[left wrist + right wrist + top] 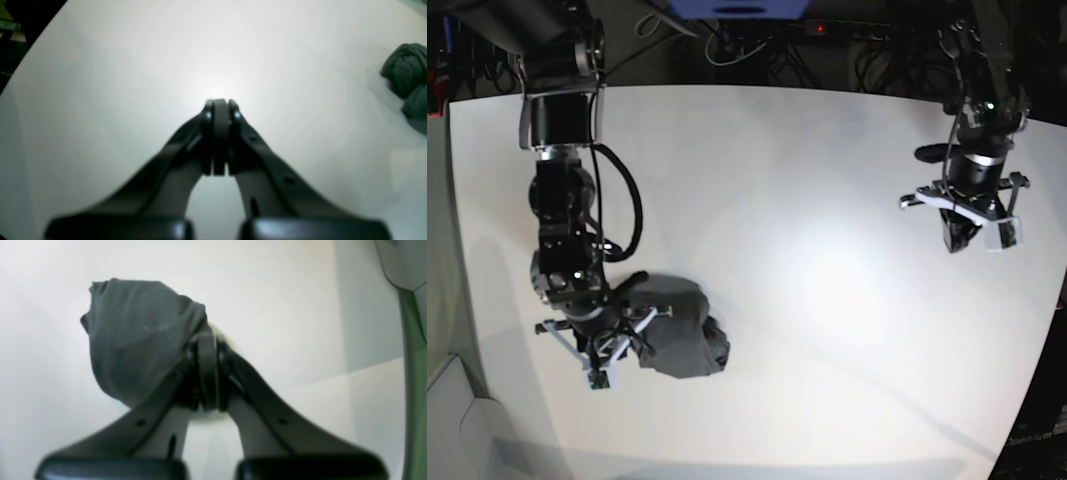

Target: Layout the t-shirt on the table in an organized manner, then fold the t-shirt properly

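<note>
The dark charcoal t-shirt (pixel 677 338) is a crumpled bundle near the front left of the white table (pixel 807 200). My right gripper (pixel 615 352) is at the shirt's left side. In the right wrist view the right gripper (pixel 206 340) is shut on a fold of the t-shirt (pixel 133 340), which bunches over its left finger. My left gripper (pixel 965 238) hangs over the table's far right, away from the shirt. In the left wrist view the left gripper (pixel 219 104) is shut and empty above bare table (pixel 133 66). The t-shirt (pixel 407 76) shows at that view's right edge.
Cables and a power strip (pixel 757 40) lie behind the table's far edge. The table's curved edge runs along the front and right (pixel 1027 380). A pale green-grey panel (pixel 413 373) stands at the right of the right wrist view.
</note>
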Available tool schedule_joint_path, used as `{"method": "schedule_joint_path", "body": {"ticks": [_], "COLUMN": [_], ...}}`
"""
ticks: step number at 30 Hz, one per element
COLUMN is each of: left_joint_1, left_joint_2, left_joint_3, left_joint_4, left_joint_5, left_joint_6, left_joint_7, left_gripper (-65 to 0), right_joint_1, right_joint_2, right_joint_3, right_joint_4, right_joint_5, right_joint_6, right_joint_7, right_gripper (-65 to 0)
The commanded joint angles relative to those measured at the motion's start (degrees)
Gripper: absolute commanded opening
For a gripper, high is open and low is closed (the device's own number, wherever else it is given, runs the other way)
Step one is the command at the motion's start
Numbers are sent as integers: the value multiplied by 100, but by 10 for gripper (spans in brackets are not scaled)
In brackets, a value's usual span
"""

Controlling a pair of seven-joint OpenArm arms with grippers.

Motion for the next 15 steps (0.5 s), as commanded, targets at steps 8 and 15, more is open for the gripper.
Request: {"method": "schedule_joint_path", "body": {"ticks": [8, 15], "left_joint_1": [158, 193], "left_joint_2": [-47, -30], "left_joint_3": [-14, -172], "left_joint_4": [154, 154], "left_joint_5": [-8, -17], "left_joint_6": [-1, -10], "left_joint_7": [-142, -142], "left_gripper": [-648, -648], "right_joint_1": [1109, 933], "right_joint_2": [-14, -242], "right_joint_3": [-21, -513], "right_joint_4": [-1862, -1528], "right_joint_5": [29, 29], "right_joint_6": [7, 2381], "right_joint_7": [217, -29], "right_gripper": [-650, -650]}}
